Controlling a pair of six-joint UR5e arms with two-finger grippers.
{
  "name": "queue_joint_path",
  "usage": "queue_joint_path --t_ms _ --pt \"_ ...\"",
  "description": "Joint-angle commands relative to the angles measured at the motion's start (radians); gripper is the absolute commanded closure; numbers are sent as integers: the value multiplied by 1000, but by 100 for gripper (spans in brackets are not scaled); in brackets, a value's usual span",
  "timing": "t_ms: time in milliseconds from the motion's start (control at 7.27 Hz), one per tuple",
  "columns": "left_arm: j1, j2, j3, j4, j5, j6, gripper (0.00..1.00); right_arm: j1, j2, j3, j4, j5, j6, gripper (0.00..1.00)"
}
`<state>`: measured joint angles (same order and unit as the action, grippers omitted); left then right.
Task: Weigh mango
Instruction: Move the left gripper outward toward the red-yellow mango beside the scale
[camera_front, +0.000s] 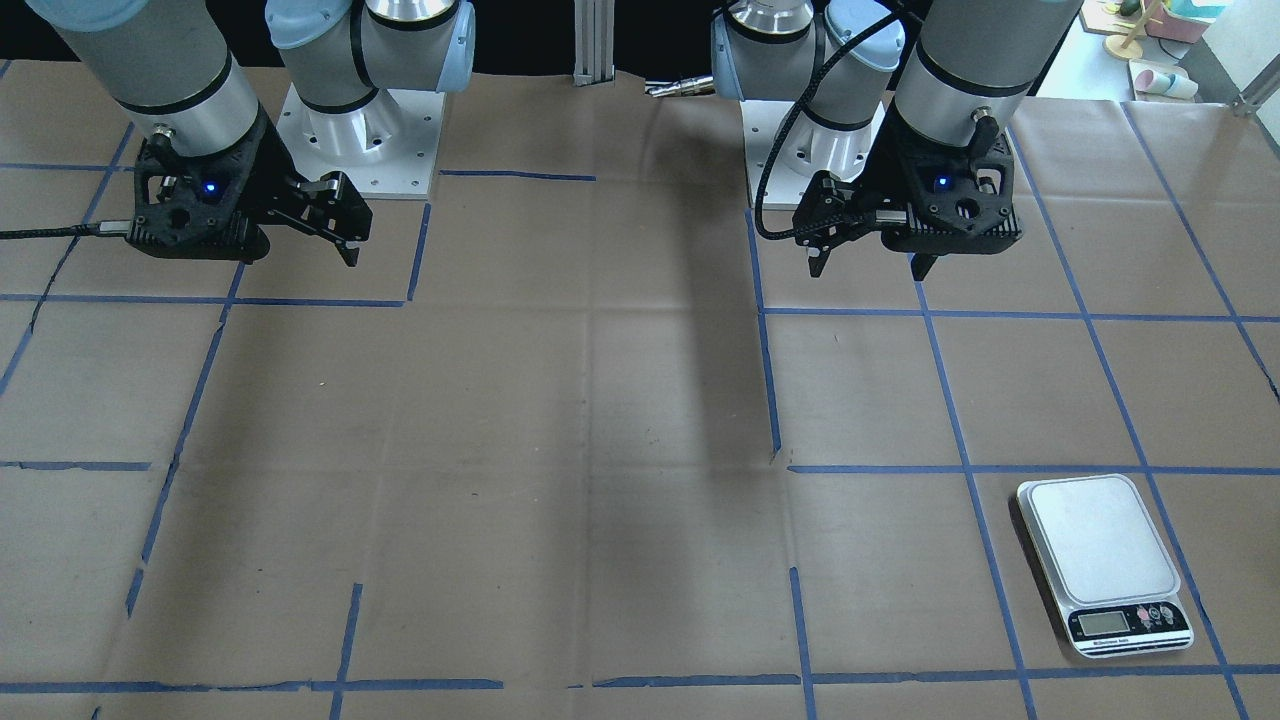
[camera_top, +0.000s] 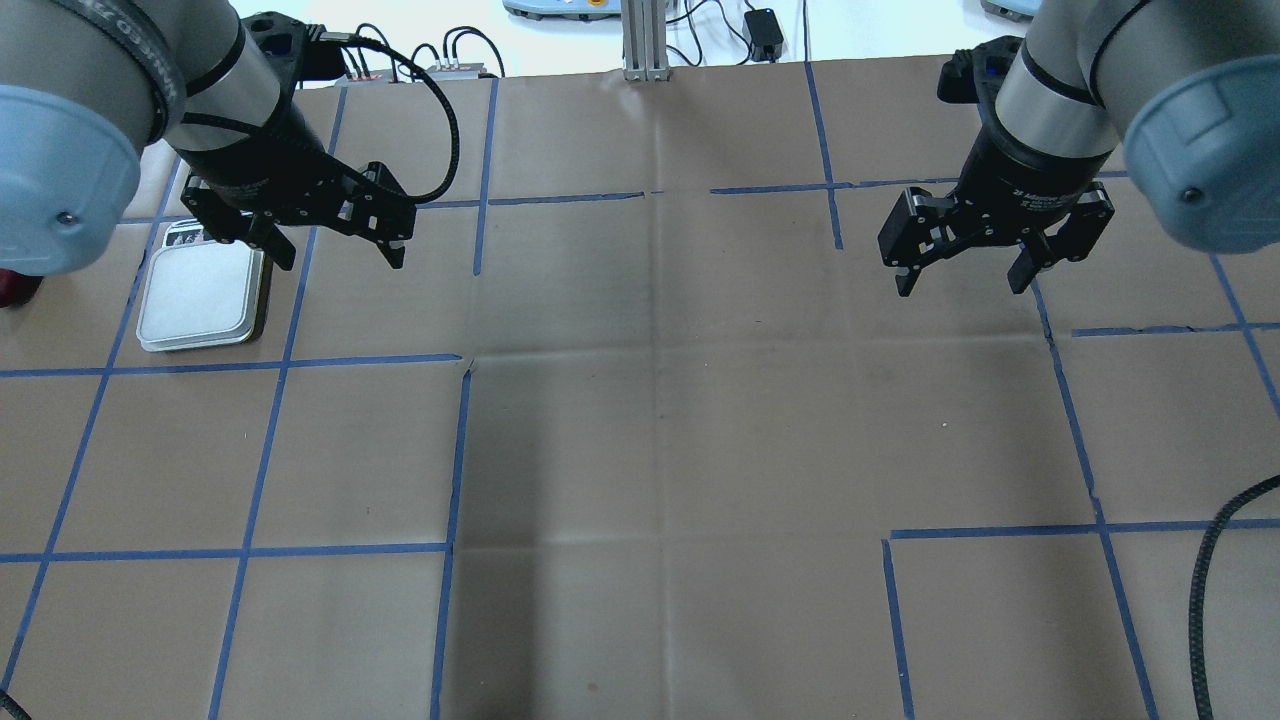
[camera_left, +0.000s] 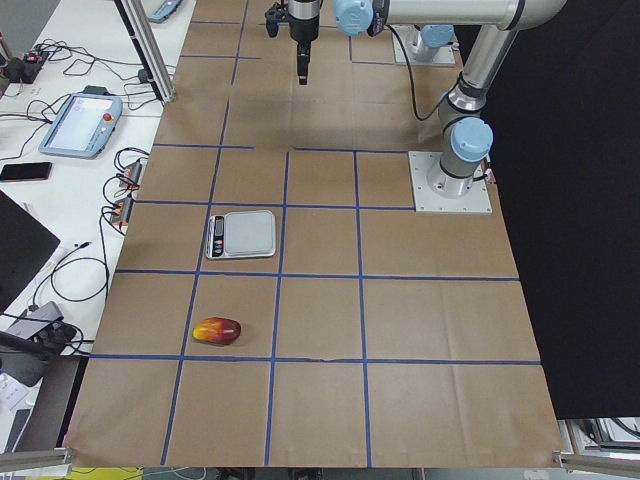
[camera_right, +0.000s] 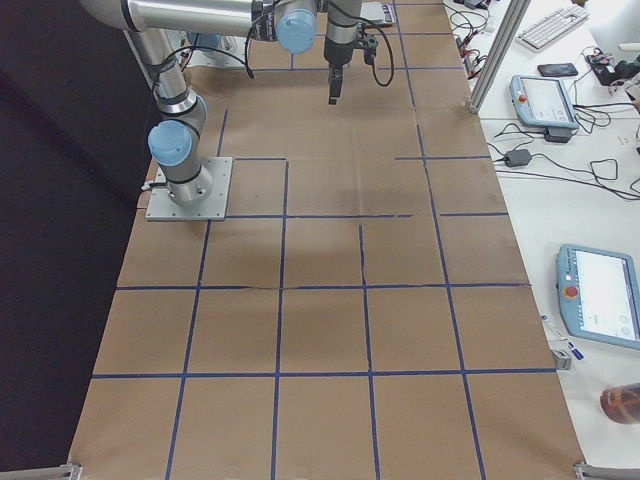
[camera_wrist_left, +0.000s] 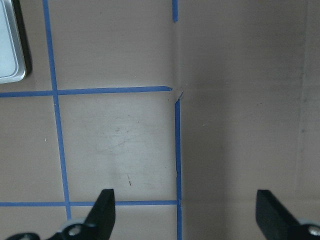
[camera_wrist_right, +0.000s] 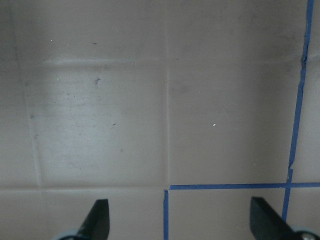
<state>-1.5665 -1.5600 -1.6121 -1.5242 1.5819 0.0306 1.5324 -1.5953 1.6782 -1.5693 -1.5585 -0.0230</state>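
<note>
Both jaws stand spread and empty: your left gripper (camera_top: 340, 258) and right gripper (camera_top: 960, 287) hang above the table, likely ready to start. The mango (camera_left: 217, 330) lies near the scale (camera_left: 242, 234), apart from it, towards the table's left end, which favours your left arm.

We log mango (camera_left: 217, 330): red w/ yellow-orange end, lying flat, long axis approx. 3–9 o'clock, at 6–7 o'clock of scale (camera_left: 241, 234), not touching.

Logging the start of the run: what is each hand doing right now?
Left hand: open, holding nothing.
Right hand: open, holding nothing.
</note>
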Motion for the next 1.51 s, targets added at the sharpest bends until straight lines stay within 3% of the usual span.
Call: queue_joint_path --t_ms 0,550,962,1100,1375 --pt "0 1 0 -1 0 2 0 0 0 0 0 0 0 0" --pt "75 -11 15 -5 -2 84 0 0 0 0 0 0 0 0" --pt "387 -128 111 6 -14 349 0 0 0 0 0 0 0 0" --pt "498 -205 177 9 -11 465 0 0 0 0 0 0 0 0" --pt "668 -453 437 10 -5 554 0 0 0 0 0 0 0 0"
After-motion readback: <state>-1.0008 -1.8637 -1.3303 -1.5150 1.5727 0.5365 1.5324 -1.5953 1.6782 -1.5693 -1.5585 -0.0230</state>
